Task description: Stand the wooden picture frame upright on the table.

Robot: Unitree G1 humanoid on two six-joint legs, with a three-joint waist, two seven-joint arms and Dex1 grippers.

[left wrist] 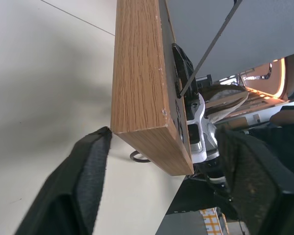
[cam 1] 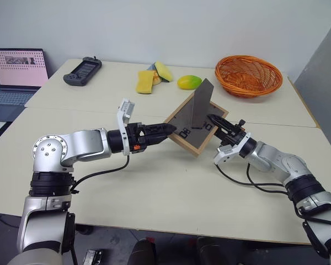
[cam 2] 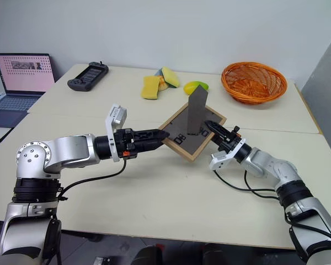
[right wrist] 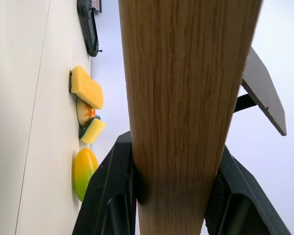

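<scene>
1. Two grippers flank the frame [cam 1: 196,125] mid-table [cam 1: 154,187], tilted, back up, flap out; left gripper [cam 1: 164,130] at its left corner.
2. Left wrist: fingers [left wrist: 81,186] wide, corner between, untouched.
3. Right wrist: right gripper [right wrist: 174,188] clamps the frame's edge.

We cannot see the wooden picture frame [cam 1: 194,128] front; it faces away. At the far left, the laptop [cam 1: 14,77] is cut off; its screen unreadable.

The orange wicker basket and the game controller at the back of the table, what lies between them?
Between the orange wicker basket and the game controller, the left eye view shows two yellow sponges and a mango.
</scene>
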